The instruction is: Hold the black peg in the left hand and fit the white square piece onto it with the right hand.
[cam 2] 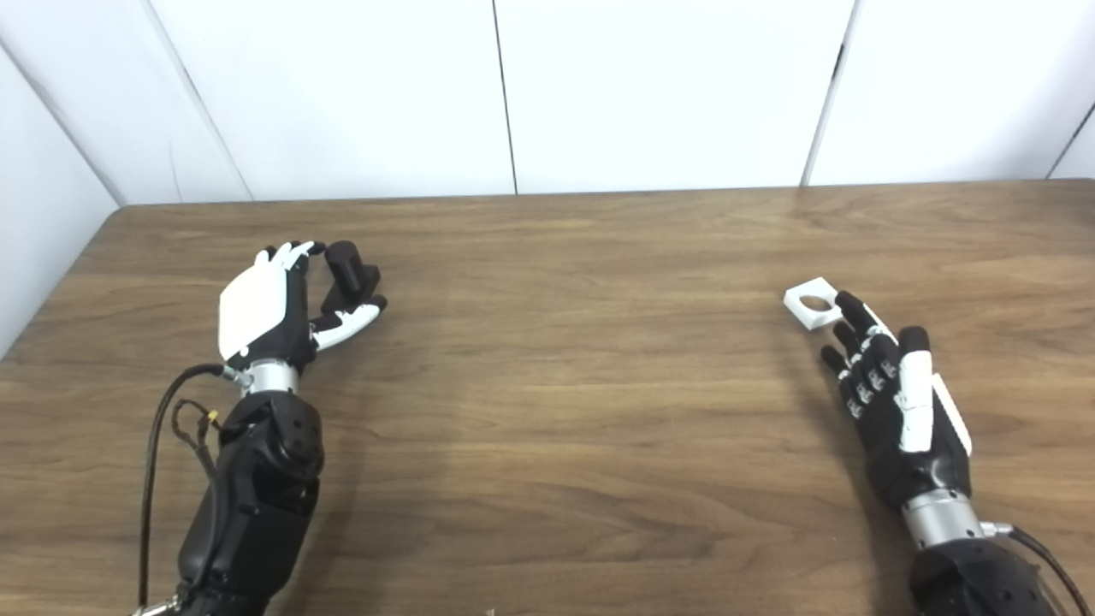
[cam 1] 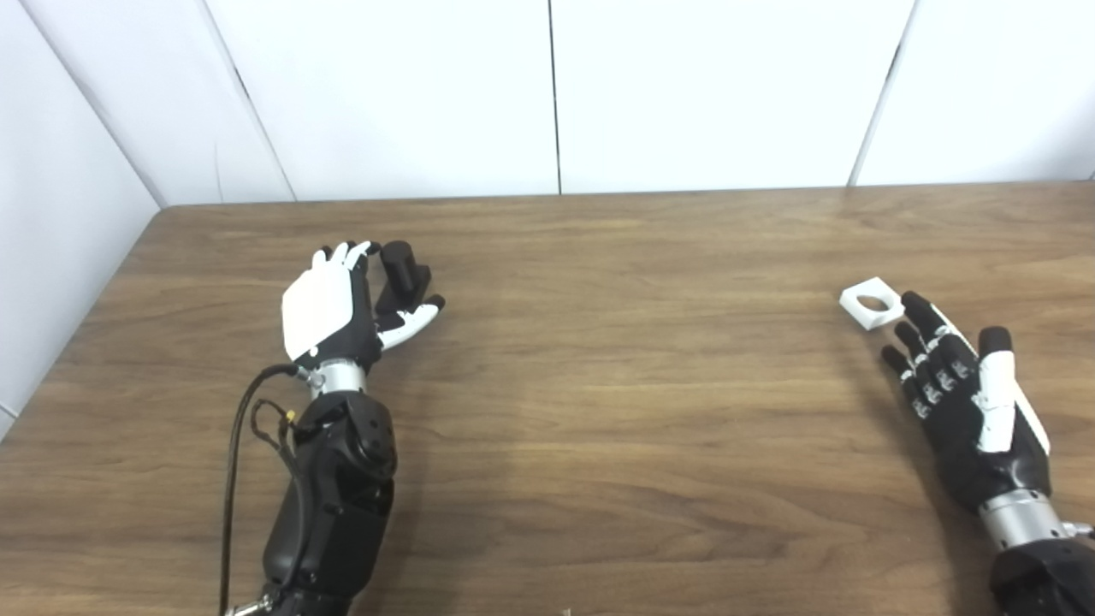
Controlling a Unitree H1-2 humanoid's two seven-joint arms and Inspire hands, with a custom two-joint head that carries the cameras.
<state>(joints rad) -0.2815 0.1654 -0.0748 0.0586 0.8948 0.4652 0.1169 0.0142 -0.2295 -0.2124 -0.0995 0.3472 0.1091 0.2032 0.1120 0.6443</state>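
The black peg (cam 1: 402,274) stands upright on the wooden table (cam 1: 599,385) at the left. My left hand (cam 1: 338,304) is right beside it on its left, fingers curved toward the top of the peg and thumb stretched out below its base; the fingers are apart and not closed on it. The white square piece (cam 1: 871,304), with a round hole in its middle, lies flat on the table at the right. My right hand (cam 1: 967,393) is open with fingers stretched out, fingertips just at the near edge of the piece. It holds nothing.
White wall panels (cam 1: 547,94) stand behind the table's far edge and along its left side. A black cable (cam 1: 235,445) loops beside the left forearm.
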